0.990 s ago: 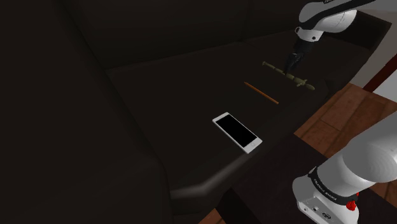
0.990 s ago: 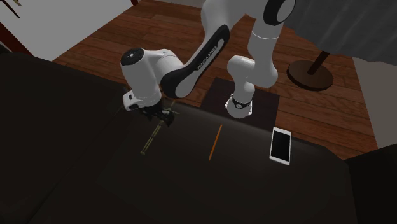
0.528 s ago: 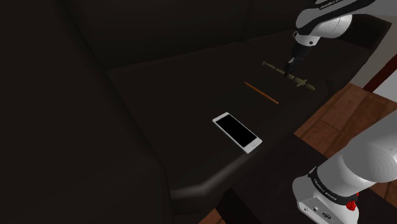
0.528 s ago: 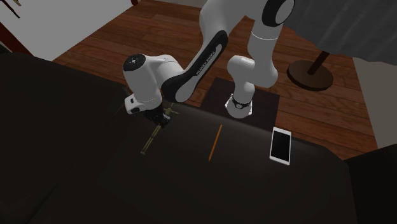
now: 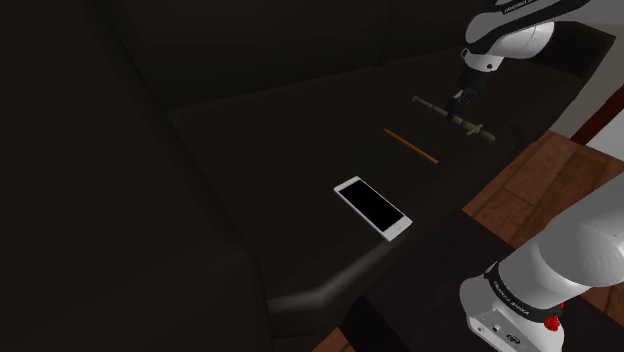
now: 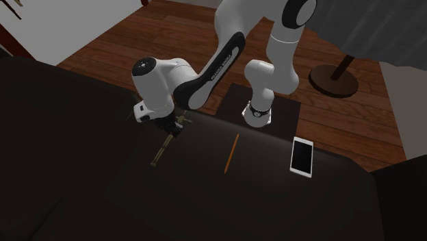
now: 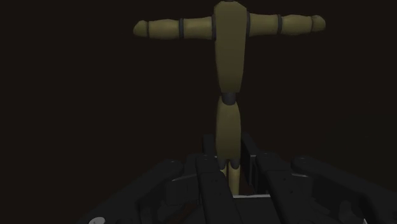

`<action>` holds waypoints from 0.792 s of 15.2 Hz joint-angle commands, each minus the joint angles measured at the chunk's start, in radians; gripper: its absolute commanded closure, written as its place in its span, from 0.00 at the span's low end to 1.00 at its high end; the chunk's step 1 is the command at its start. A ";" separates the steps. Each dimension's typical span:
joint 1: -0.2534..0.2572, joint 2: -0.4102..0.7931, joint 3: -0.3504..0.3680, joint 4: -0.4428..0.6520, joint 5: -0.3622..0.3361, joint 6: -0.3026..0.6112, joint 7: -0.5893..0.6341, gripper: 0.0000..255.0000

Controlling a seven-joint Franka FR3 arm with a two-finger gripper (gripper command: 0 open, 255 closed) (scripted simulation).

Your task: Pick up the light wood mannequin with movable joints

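1. At the near edge of the sofa seat, in the shoulder view, a white-framed smartphone (image 5: 372, 208) lies flat with its screen up, well apart from the work. It has no bearing on the grasp.
2. Beyond it lies a thin orange-brown pencil (image 5: 411, 145). It is near the target but not touching it, and sits on the stand side of it.
3. Farthest out, by the sofa seat's far corner, the wooden mannequin (image 5: 455, 118) lies flat. It reads olive-tan in the dim light. The wrist view shows its arms spread in a T, with dark joint rings between the segments (image 7: 229, 57).
4. The tool (image 7: 230, 153) is down on the figure and closed narrowly about the hips, one black finger on each side. The second exterior view shows the tool (image 6: 171, 130) low over the middle of the figure (image 6: 163, 149).
5. Judgement: the hold is at the hips, just below the torso. The heavier torso end is likely to droop or swing at the waist joint on lifting.
6. Recommendation: confirm firm contact on both sides before rising.
7. Recommendation: lift straight up and slowly, with no sideways travel until the arms clear the sofa seat.
8. Risk: the rounded hips could roll or slide out of a light clamp. Drift towards the pencil should be avoided.
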 commanded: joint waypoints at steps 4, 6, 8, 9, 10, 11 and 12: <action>0.000 -0.029 0.003 0.035 -0.014 -0.061 0.011 1.00; 0.001 -0.039 0.005 0.053 -0.019 -0.088 0.015 1.00; 0.001 -0.048 0.007 0.071 -0.022 -0.115 0.019 1.00; 0.001 -0.052 0.008 0.081 -0.024 -0.128 0.021 1.00; 0.001 -0.056 0.009 0.091 -0.026 -0.141 0.022 1.00; 0.001 -0.060 0.010 0.101 -0.027 -0.155 0.024 1.00; 0.001 -0.063 0.010 0.111 -0.029 -0.168 0.025 1.00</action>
